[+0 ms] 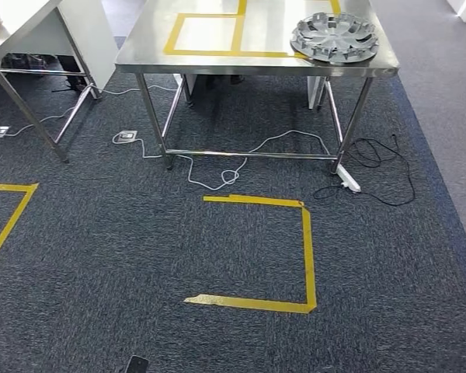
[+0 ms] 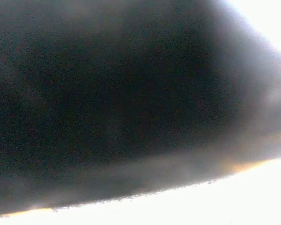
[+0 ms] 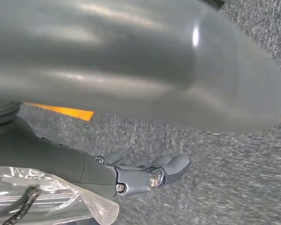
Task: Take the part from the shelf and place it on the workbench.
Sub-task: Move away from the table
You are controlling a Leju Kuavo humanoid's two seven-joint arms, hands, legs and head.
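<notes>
Hanging over the dark carpet (image 3: 210,187), the right hand (image 3: 141,174) has its fingers stretched out flat and close together, with nothing in them. A crumpled sheet of clear plastic film (image 3: 50,199) sits by its wrist. The left hand's state I cannot tell, because the left wrist view is a dark blur.

Farther out, in the head view, a steel workbench (image 1: 154,43) stands across the carpet beyond an open frame of yellow floor tape (image 1: 307,256). A stack of grey wheel covers (image 1: 335,37) lies at the bench's near right corner, just beside a rectangle of yellow bench tape (image 1: 238,35) and reaching close to the right edge. Loose cables (image 1: 389,167) trail around the bench's right legs, and a white table (image 1: 19,23) stands well apart to the left.

I take the part to be one such wheel cover. I cannot say where the shelf stands.

A cover of this kind is probably light and fairly stiff, though thin at the rim, with a smooth face that could slide on the fingers. The slotted spokes look breakable (best not to hook into them). The sound hold, I judge, is at the outer rim, on opposite sides, keeping the disc level.
</notes>
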